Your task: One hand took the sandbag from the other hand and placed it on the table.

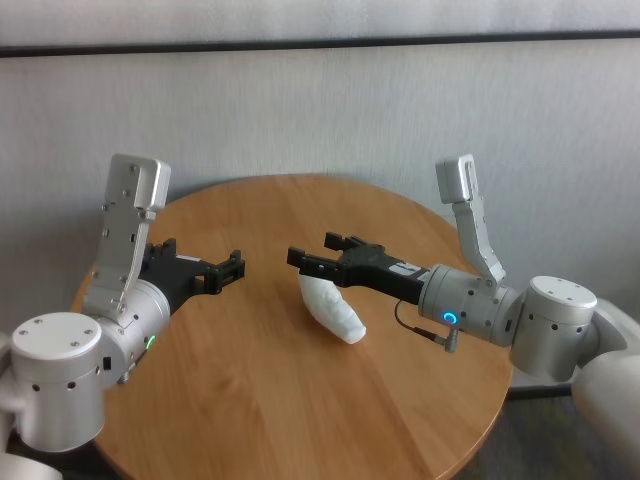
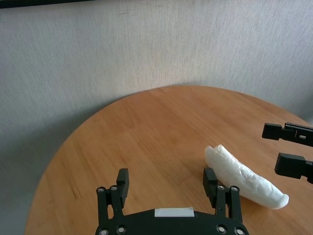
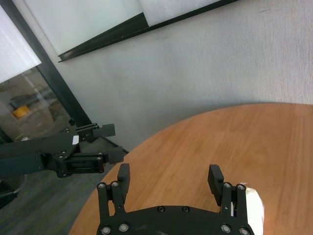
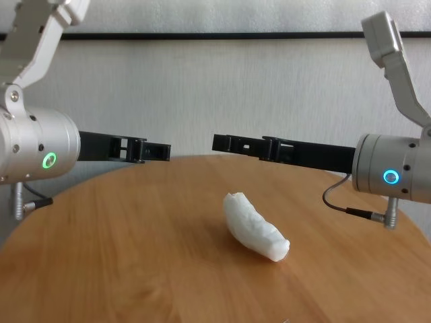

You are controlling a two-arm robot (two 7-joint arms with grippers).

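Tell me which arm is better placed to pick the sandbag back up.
Right. Its open claw hangs directly above the sandbag lying on the table; the left claw, also open, sits off to the side.

Soft, even daylight filled the scene. The worktop [image 1: 300, 400] carried a pale sheen and faint shadows beneath the sandbag [image 1: 330, 308]. The right wrist view showed a bright window [image 3: 98, 19], perhaps the source of the light. The wall [image 2: 146, 49] looked grainy, and the nearest arm housings were slightly soft.
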